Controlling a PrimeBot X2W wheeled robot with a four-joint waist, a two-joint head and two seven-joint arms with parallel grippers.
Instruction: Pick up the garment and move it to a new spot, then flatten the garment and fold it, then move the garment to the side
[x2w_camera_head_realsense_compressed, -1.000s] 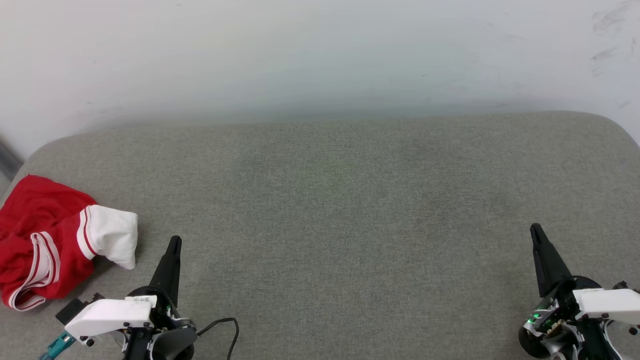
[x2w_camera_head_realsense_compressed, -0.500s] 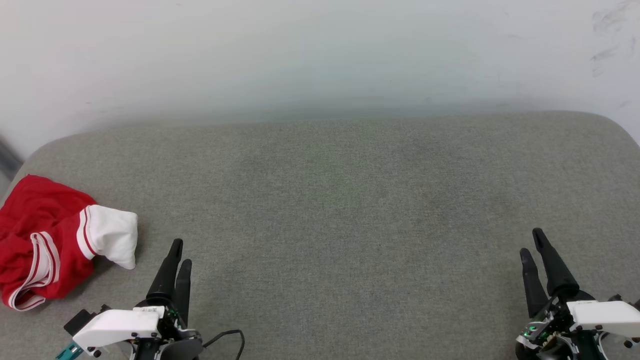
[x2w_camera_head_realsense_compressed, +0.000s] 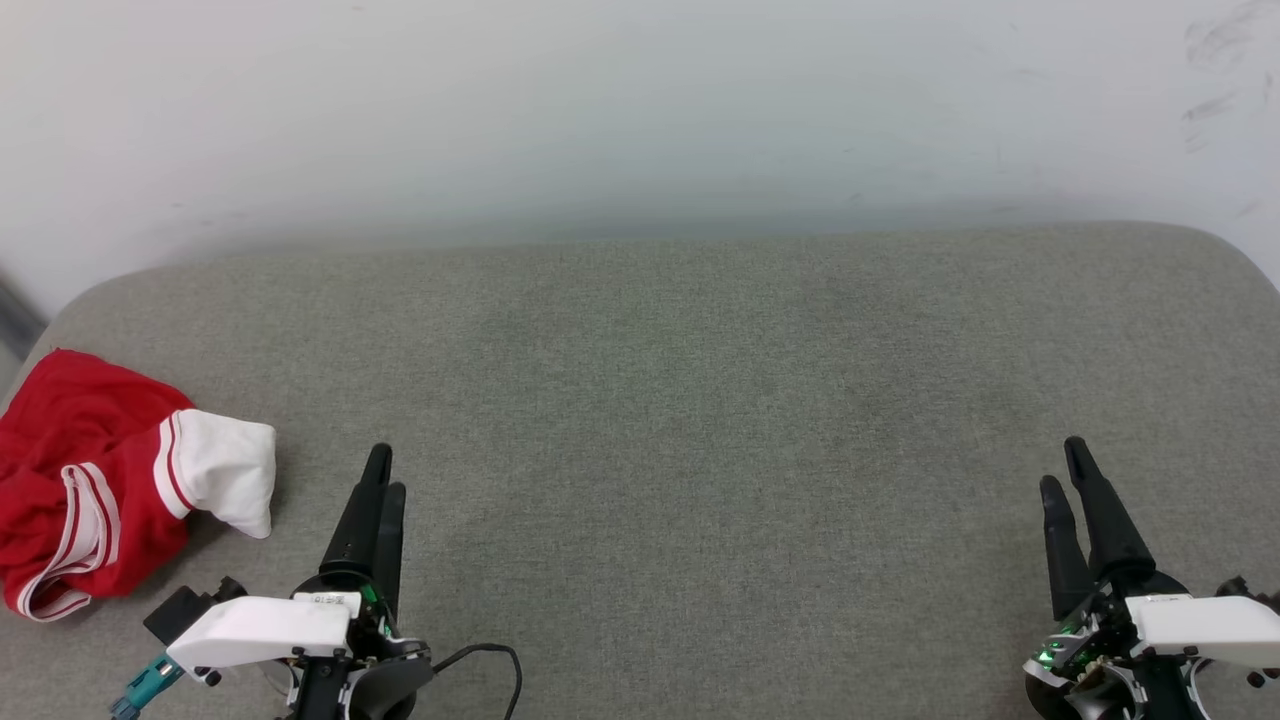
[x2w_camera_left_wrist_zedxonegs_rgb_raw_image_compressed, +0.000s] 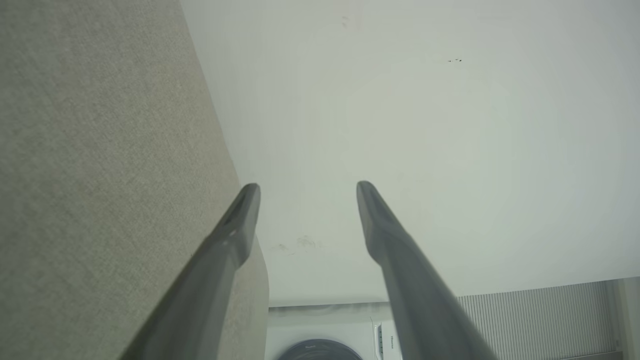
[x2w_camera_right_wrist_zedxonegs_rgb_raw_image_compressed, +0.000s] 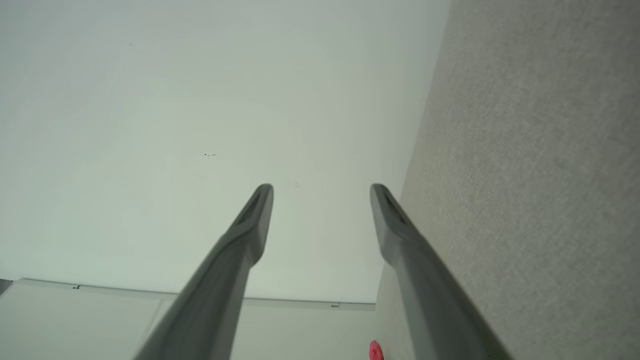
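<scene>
**A:** How far along is this getting?

**B:** Nothing is looking done. Nearest the robot, the left gripper (x2w_camera_head_realsense_compressed: 387, 470) is hovering just right of the red jersey T-shirt (x2w_camera_head_realsense_compressed: 90, 480). Its two dark fingers (x2w_camera_left_wrist_zedxonegs_rgb_raw_image_compressed: 235, 235) are standing apart and holding nothing. The right gripper (x2w_camera_head_realsense_compressed: 1061, 464) is hanging well to the right of the jersey, its fingers (x2w_camera_right_wrist_zedxonegs_rgb_raw_image_compressed: 250, 225) likewise parted and gripping nothing.

**A:** And the jersey itself?

**B:** It is lying crumpled in a heap, one white sleeve with striped trim poking toward the left gripper. The grey upholstered surface (x2w_camera_head_realsense_compressed: 700, 400) under it is running out just left of the jersey. So I am judging that the pickup, the move, the flattening, the folding and the setting aside are all waiting to be done.

**A:** Anything getting in the way?

**B:** A black cable (x2w_camera_head_realsense_compressed: 490, 660) is looping by the left wrist, nearer than the jersey and to its right. It could be catching if that arm swings across. Beyond the jersey a pale wall (x2w_camera_head_realsense_compressed: 640, 100) is rising, limiting how far back the cloth can be spreading. The left wrist view is also catching a washing machine (x2w_camera_left_wrist_zedxonegs_rgb_raw_image_compressed: 320, 350). I cannot tell how it is sitting relative to the jersey.
</scene>
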